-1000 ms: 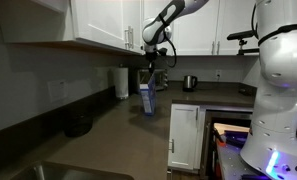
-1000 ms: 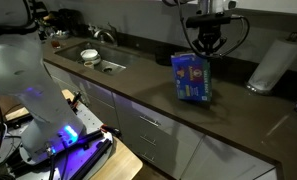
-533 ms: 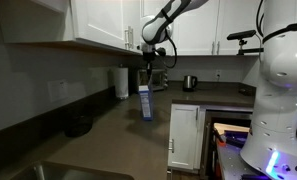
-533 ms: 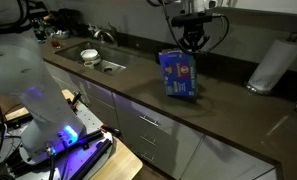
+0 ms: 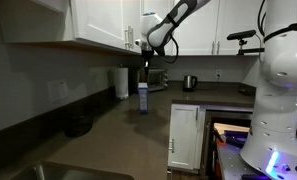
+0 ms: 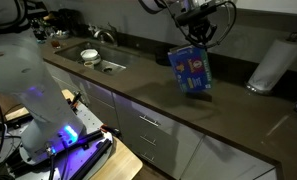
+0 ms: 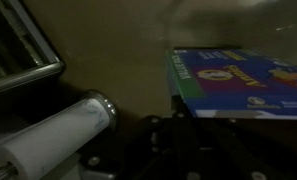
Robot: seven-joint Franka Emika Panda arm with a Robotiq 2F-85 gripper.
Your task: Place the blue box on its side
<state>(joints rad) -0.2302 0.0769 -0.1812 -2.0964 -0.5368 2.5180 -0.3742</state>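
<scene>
We log the jaws clamped on top of the tall blue-and-white cardboard box [image 6: 191,70], tilted above the dark bench [image 6: 243,112], apart from the white paper towel roll [image 6: 273,64], presumably to lay it sideways.

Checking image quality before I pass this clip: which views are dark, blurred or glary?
Wrist view: dark and soft, the blue box and paper towel roll both blurred. In an exterior view the box is small, in dim cabinet shadow. In an exterior view it is well lit, with mild reflections on the countertop.
</scene>
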